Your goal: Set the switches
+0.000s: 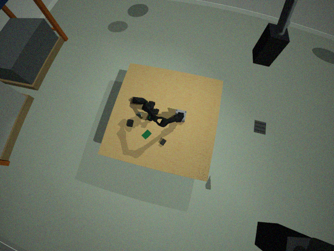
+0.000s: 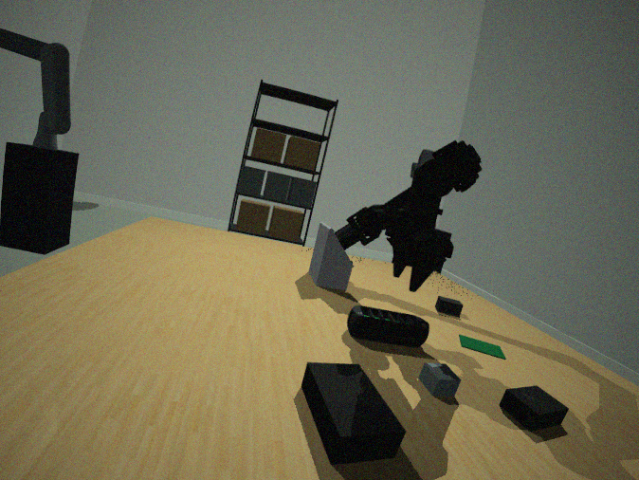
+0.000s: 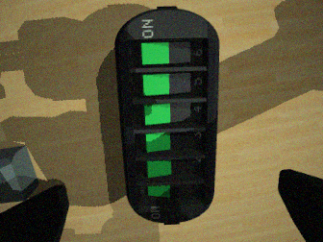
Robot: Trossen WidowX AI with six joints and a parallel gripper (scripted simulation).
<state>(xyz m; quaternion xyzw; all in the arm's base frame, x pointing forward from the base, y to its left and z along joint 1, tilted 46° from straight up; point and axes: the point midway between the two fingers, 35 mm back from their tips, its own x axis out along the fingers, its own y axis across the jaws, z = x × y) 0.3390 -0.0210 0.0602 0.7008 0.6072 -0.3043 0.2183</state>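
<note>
The dark grey controller unit [image 3: 168,26] [image 2: 387,333] sits upright on the bench, its switch side up and its long axis vertical in the wrist view. Six rockers show green halves on the left, on the side of the ON print, and dark halves on the right. Numbers 6 to 2 read from the top down; the lowest is in shadow. Which ends are pressed is hard to tell. The underside label is hidden. My gripper [image 3: 175,189] [image 2: 405,280] is open and empty, raised above the unit, one finger to each side in the wrist view. The arm mostly hides the unit in the top view.
A large black box [image 1: 139,100] [image 2: 345,413], a blue-grey module [image 2: 438,380] [image 3: 16,172], a dark block [image 1: 130,122] [image 2: 534,407], a flat green board [image 1: 146,134] [image 2: 483,346] and a small dark block [image 1: 162,141] [image 2: 448,305] lie around the unit.
</note>
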